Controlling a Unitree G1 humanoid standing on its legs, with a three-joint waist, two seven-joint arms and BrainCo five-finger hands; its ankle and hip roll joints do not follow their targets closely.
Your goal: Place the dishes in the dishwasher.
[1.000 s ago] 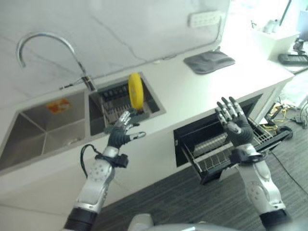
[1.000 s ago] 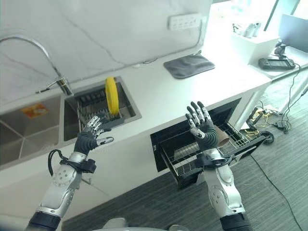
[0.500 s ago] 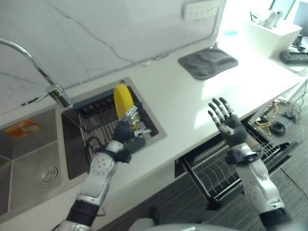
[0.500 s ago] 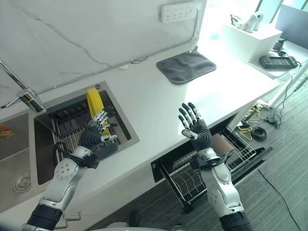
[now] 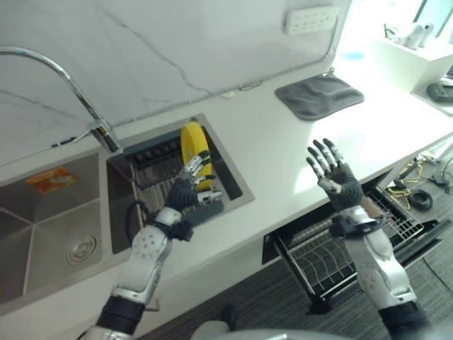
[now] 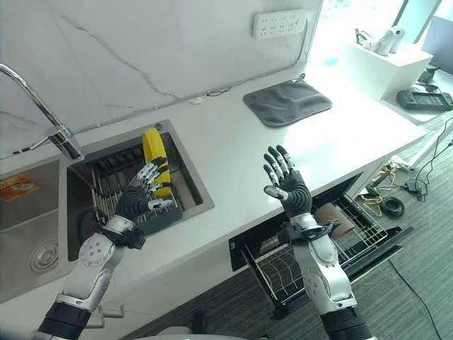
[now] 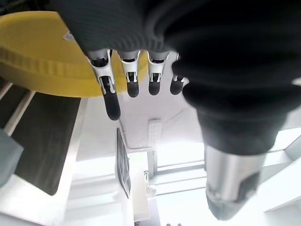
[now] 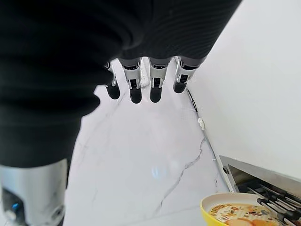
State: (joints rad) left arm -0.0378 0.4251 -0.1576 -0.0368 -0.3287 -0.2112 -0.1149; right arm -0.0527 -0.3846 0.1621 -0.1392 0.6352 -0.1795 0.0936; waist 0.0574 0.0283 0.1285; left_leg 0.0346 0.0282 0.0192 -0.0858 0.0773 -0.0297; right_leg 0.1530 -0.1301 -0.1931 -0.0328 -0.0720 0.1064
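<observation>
A yellow plate [image 5: 190,143] stands on edge in the dark dish rack [image 5: 159,185] inside the right sink basin; it also appears in the left wrist view as the plate [image 7: 33,56]. My left hand [image 5: 187,197] hovers open just in front of the plate, fingers spread toward it, not touching. My right hand [image 5: 334,177] is raised open above the counter edge, palm outward, holding nothing. Below it the dishwasher's wire rack [image 5: 333,244] is pulled out of the cabinet.
A curved chrome tap [image 5: 71,78] rises behind the left sink basin [image 5: 42,234]. A grey mat [image 5: 320,95] lies on the white counter [image 5: 283,152] at the back right, under a wall socket [image 5: 309,19]. Dark floor lies beyond the pulled-out rack.
The camera view has shifted slightly. My left hand stays near the yellow plate with fingers spread; my right hand remains raised and open.
</observation>
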